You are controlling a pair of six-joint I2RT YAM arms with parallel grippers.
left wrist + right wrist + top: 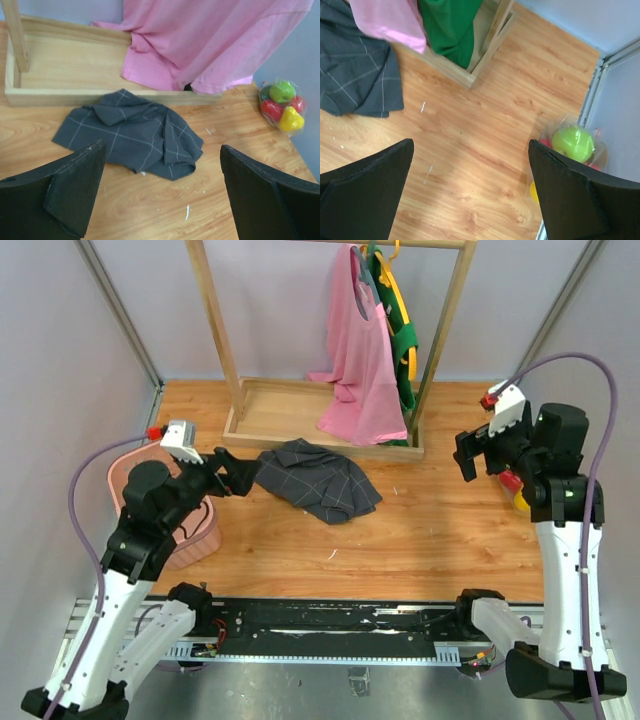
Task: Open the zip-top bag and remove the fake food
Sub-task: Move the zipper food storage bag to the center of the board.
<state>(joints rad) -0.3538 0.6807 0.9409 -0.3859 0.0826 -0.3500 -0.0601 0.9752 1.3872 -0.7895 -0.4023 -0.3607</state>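
A: Where is the bag (281,106)?
B: Far right of the cloth (130,132), with the fruits (282,91) inside it.
A: Is anything held?
B: No. The left gripper (161,150), at the cloth's left edge, is wide open and empty. The right gripper (471,145), right of the cloth, also.

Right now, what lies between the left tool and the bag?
The grey cloth, then bare tabletop up to the bag; top view.

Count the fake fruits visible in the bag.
4 in the zip-top bag: lime green fruit on top, red fruit left, second red fruit right, yellow fruit lowest. Others may be hidden.
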